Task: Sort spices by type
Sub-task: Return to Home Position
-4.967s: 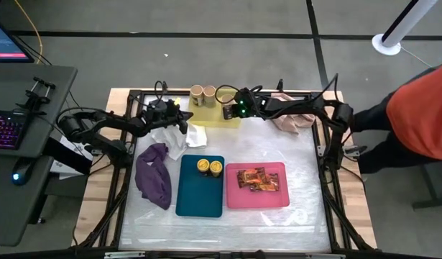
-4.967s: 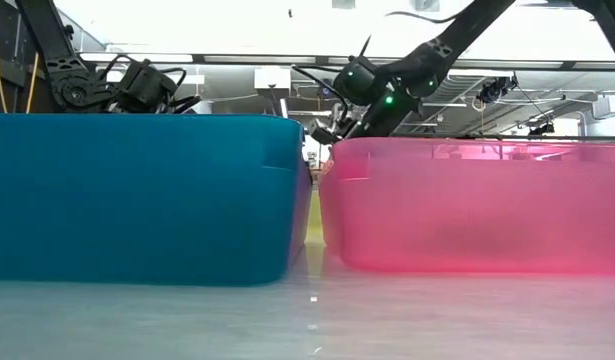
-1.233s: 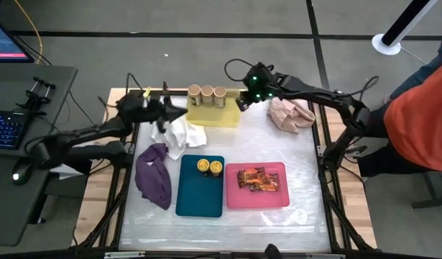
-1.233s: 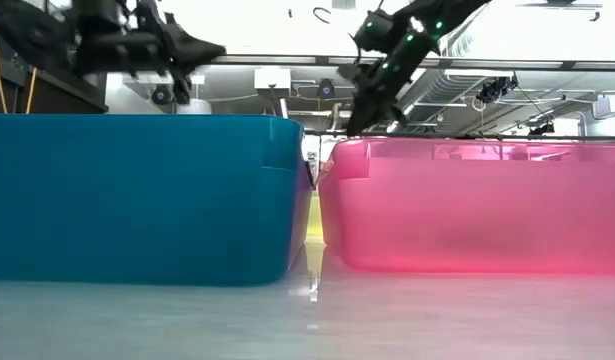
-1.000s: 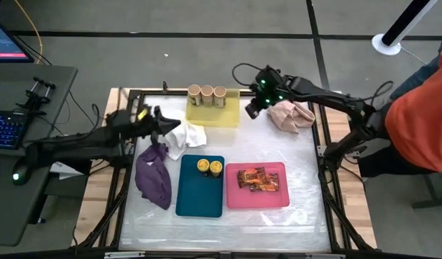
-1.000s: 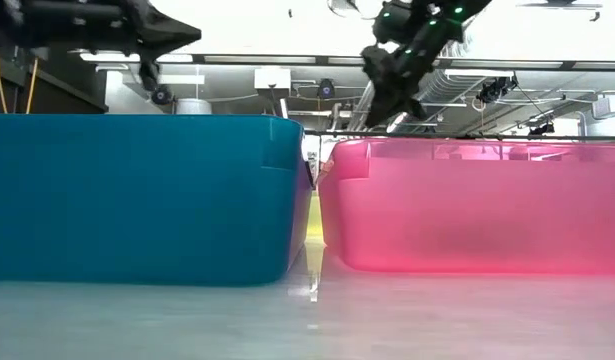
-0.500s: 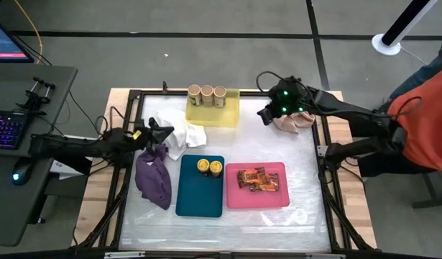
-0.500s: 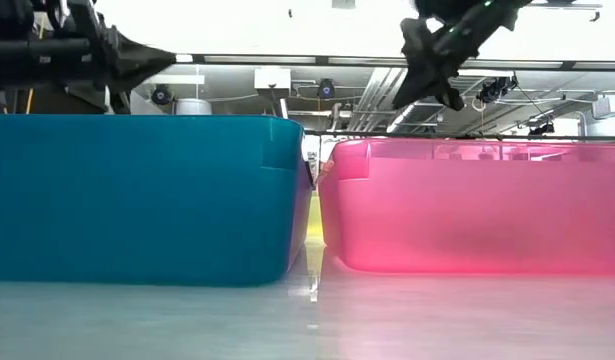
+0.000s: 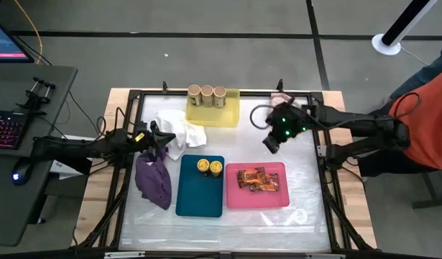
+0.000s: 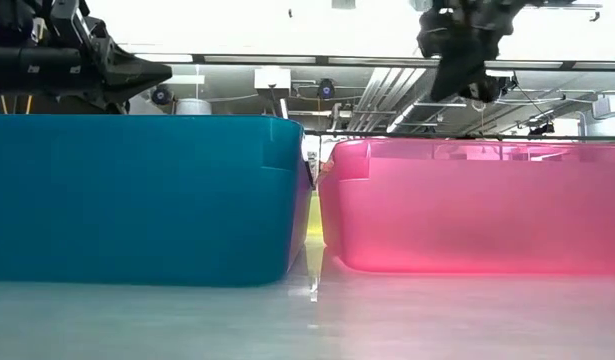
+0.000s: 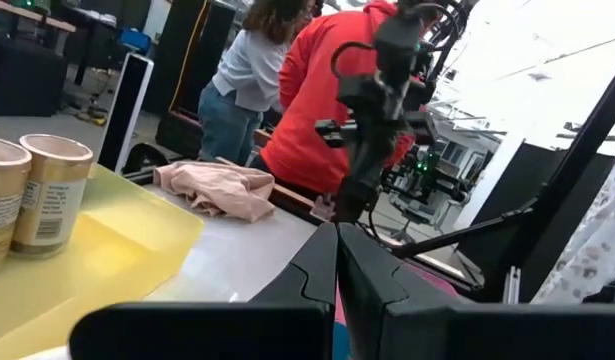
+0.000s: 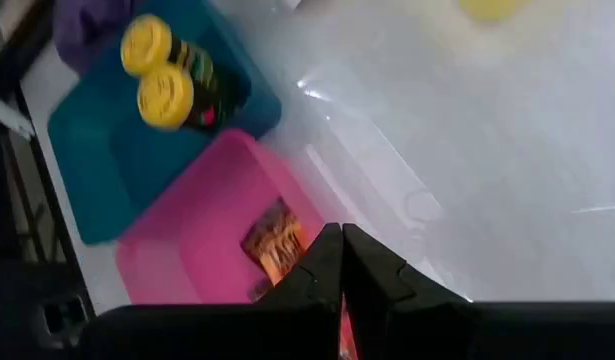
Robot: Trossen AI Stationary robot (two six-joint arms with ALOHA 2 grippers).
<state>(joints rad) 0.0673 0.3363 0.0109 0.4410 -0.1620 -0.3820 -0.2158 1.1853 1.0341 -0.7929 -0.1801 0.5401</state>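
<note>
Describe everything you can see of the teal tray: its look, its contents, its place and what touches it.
The teal tray is a shallow rectangular bin with rounded corners and raised walls, smooth plastic by its look. It lies flat on the table, near the front, its long side running front to back. Two yellow-lidded jars stand upright side by side at its far end. The pink tray sits close on its right, with a narrow gap between them in the low view. The purple cloth lies to its left.
</note>
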